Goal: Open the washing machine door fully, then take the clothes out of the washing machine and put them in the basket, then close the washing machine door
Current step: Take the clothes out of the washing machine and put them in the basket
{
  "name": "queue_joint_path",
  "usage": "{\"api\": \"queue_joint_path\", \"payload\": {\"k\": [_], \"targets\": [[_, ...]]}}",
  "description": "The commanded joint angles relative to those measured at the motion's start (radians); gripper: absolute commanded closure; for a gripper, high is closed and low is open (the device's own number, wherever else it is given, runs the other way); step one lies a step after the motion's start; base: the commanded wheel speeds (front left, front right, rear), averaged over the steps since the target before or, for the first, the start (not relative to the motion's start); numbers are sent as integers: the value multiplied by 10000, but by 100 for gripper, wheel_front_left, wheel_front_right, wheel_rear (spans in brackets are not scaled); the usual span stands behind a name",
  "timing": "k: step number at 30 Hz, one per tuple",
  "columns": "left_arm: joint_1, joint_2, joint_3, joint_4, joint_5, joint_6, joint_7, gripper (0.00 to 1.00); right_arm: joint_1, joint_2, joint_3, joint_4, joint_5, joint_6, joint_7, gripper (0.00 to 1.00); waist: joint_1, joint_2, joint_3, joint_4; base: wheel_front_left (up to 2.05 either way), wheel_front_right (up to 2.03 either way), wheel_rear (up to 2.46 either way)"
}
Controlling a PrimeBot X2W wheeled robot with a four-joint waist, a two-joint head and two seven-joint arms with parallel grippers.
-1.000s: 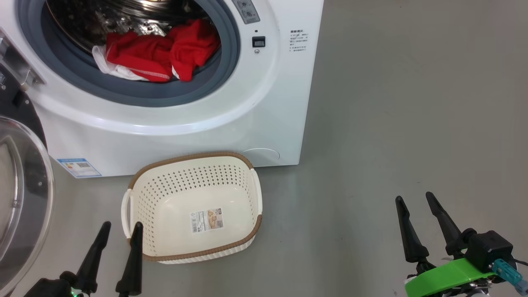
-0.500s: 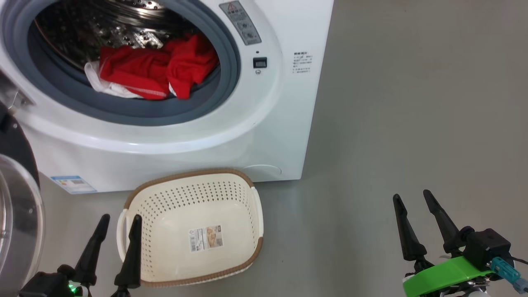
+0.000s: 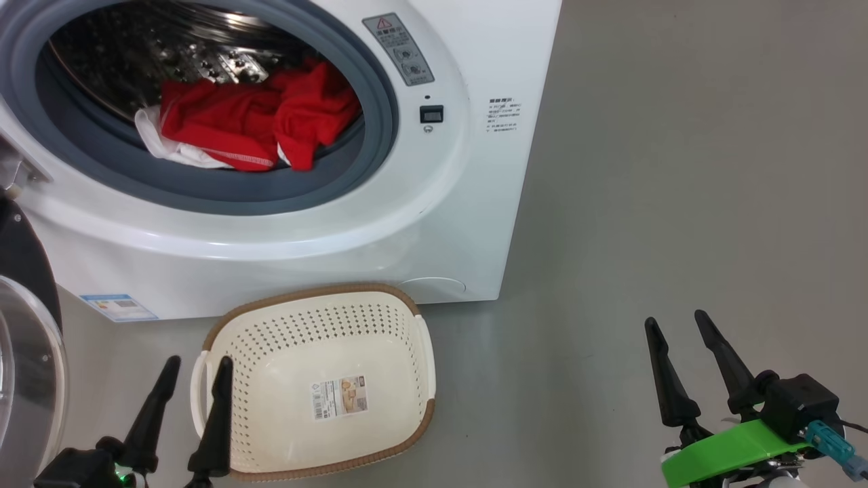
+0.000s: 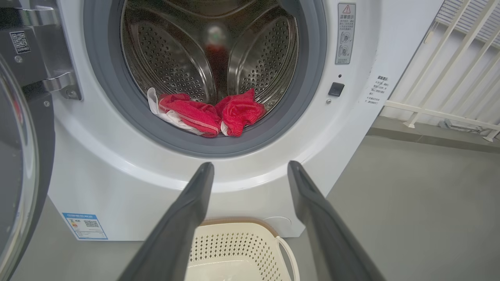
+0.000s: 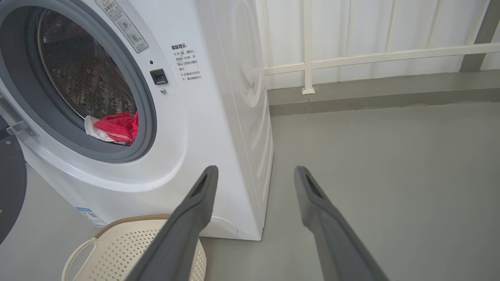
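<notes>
All of the clothes point(image 3: 251, 125) are still in the washing machine point(image 3: 271, 237). They lie in a bunched red heap with a white edge at the front of the steel drum point(image 3: 169, 54), partly over the grey rubber ring point(image 3: 369, 135). The washing machine door point(image 3: 27, 379) hangs swung out at my left, its glass bowl at the edge of the head view, so I judge the opening step done or nearly so.

Just below the machine's front, the basket point(image 3: 312, 293) stands on the grey floor point(image 3: 678, 169), holding nothing but its paper label point(image 3: 339, 398).

What has changed over the last second is my viewpoint, not the scene. The whole head view has slid, so the machine and basket sit lower and more of the drum mouth shows. I read that as my base moving to frame the load. The heap keeps the same shape and the basket the same spot by the machine.

My left gripper point(image 3: 200, 360) hovers over the basket's near left corner, fingers spread wide and empty. My right gripper point(image 3: 675, 318) is equally wide and empty, over bare floor well to the right of the machine.

Nothing is gripped yet. I judge the reach into the drum comes next, and the left wrist view is already lined up on the heap.
</notes>
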Motion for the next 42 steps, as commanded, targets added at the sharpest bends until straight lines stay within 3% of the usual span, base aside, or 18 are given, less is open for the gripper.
{"api": "queue_joint_path", "payload": {"k": [1,8,14,29,42], "targets": [[-316,201,386,-112,95,8,-61,0,-388,-37,234,-254,99,35,-65,0,0,0,18,7,0,0,0],[-744,78,592,444,517,8,-61,0,-556,-37,322,-281,142,35,-65,0,0,0,373,-67,0,0,0],[-2135,169,432,1440,863,8,-61,0,-840,-37,490,-334,215,35,-65,0,0,0,1136,-254,0,0,0],[-7171,1507,-283,5264,761,8,-61,0,-1783,-37,932,-645,675,35,-65,0,0,0,3076,-1640,0,0,0],[-10319,2406,-1141,7244,371,8,-61,0,-2266,-37,1329,-899,994,35,-65,0,0,0,4286,-2173,0,0,0]]}}
